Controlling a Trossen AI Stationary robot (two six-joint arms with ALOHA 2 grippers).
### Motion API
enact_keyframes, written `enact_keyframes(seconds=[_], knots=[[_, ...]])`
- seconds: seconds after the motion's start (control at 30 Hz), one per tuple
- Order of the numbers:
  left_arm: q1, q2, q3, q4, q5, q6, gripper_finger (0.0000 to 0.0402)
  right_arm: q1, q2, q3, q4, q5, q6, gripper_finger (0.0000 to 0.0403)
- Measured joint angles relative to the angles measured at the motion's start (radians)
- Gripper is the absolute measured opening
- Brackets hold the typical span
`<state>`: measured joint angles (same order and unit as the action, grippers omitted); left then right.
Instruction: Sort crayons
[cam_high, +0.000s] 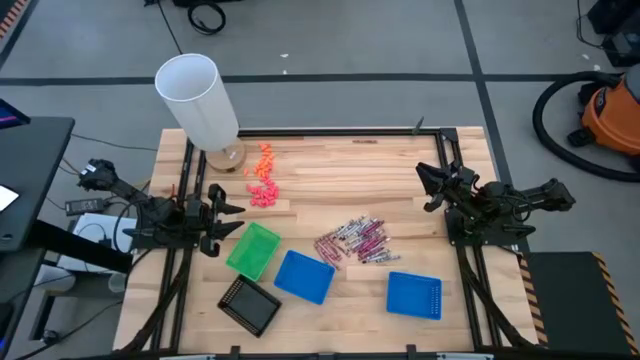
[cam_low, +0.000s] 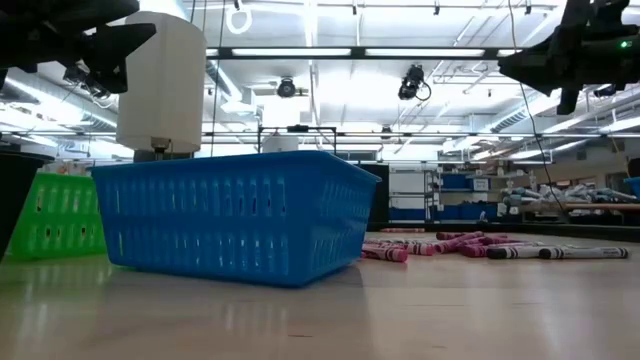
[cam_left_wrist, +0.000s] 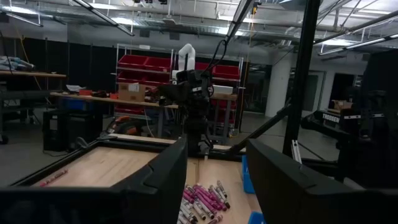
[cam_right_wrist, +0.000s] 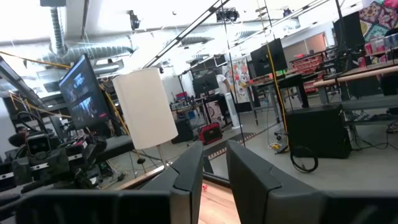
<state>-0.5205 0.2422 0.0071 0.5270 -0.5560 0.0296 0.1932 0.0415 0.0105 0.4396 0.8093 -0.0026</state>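
Observation:
The crayons (cam_high: 352, 240) lie in a loose pile of pinkish-red, maroon and silvery-grey sticks on the wooden table, right of centre; they also show in the low view (cam_low: 470, 245) and the left wrist view (cam_left_wrist: 202, 199). My left gripper (cam_high: 235, 215) hovers above the table's left side, open, pointing toward the pile, with nothing between its fingers (cam_left_wrist: 217, 155). My right gripper (cam_high: 425, 185) hovers above the table's right side, pointing left. Its fingers stand a narrow gap apart with nothing between them (cam_right_wrist: 214, 155).
A green tray (cam_high: 253, 248), a blue tray (cam_high: 304, 275), a black tray (cam_high: 250, 303) and a second blue tray (cam_high: 414, 295) stand along the near side. A white cylinder lamp (cam_high: 200, 100) stands at the far left, with orange and pink chunky bits (cam_high: 263, 178) beside it.

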Motion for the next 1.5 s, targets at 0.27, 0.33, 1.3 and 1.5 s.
enact_keyframes(seconds=[0.27,0.33,1.3,1.5], knots=[[0.000,0.000,0.000,0.000,0.000,0.000,0.0176,0.000,0.000,0.000,0.000,0.000,0.000,0.0082],[0.000,0.000,0.000,0.000,0.000,0.000,0.0176,0.000,0.000,0.000,0.000,0.000,0.000,0.0082],[0.000,0.000,0.000,0.000,0.000,0.000,0.0176,0.000,0.000,0.000,0.000,0.000,0.000,0.0082],[0.006,0.000,0.000,0.024,-0.010,0.028,0.0176,0.000,0.000,0.000,0.000,0.000,0.000,0.0082]])
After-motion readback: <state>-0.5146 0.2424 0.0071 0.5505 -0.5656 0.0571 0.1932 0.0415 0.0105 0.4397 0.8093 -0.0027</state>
